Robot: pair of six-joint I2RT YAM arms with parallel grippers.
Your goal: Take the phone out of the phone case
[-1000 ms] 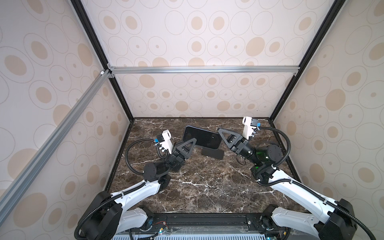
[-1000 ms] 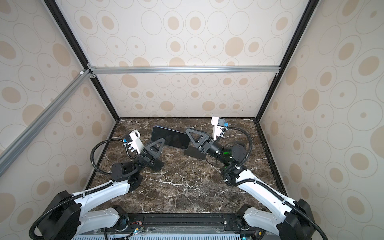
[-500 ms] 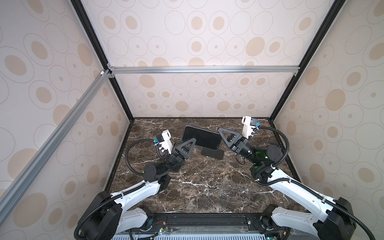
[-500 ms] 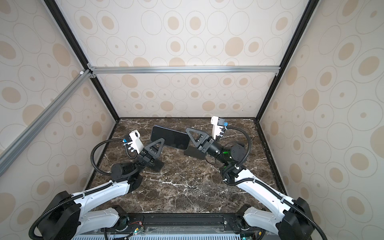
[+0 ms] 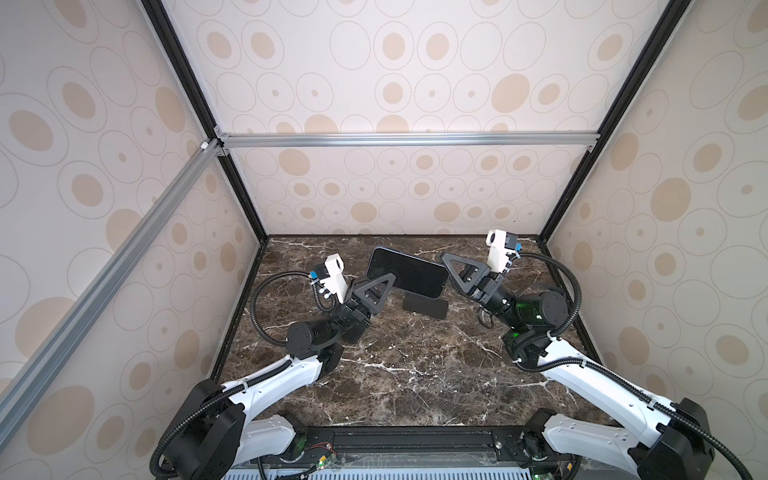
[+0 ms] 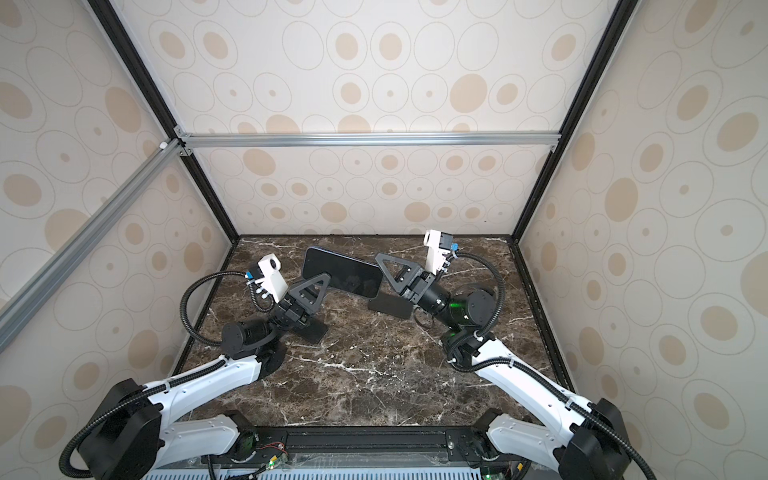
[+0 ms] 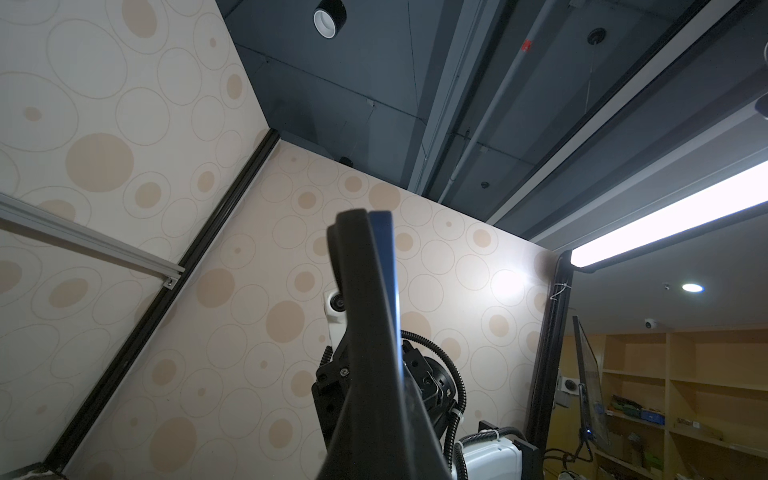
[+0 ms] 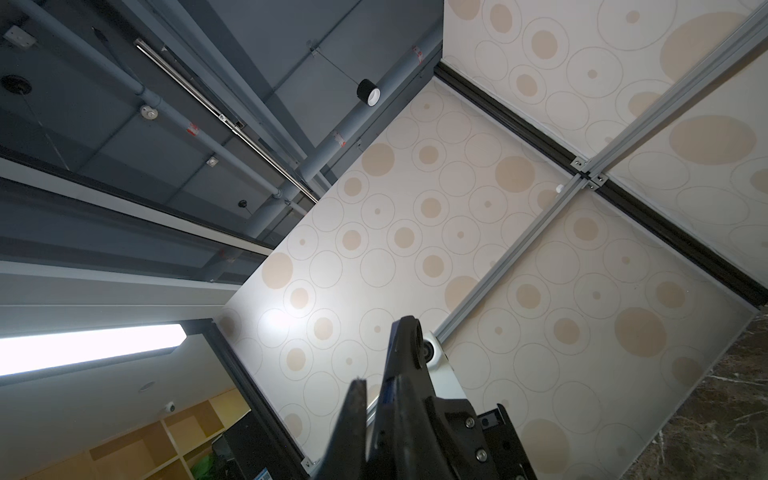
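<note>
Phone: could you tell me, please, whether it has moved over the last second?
Yes: the phone has moved slightly up and to the right, below the back edge of the marble table in both top views.

Raised clear of the marble table, a dark phone hangs between the two arms, long axis across the view and left end tilted slightly higher. The left gripper is clamped on its lower left portion, one triangular finger lying across the near face. The right gripper meets the phone's right end, finger against the edge (the grip itself is not resolvable from this angle). Whether a case is fitted cannot be told. A dark flat patch lies on the table just below the phone's right half; object or shadow undetermined.
</note>
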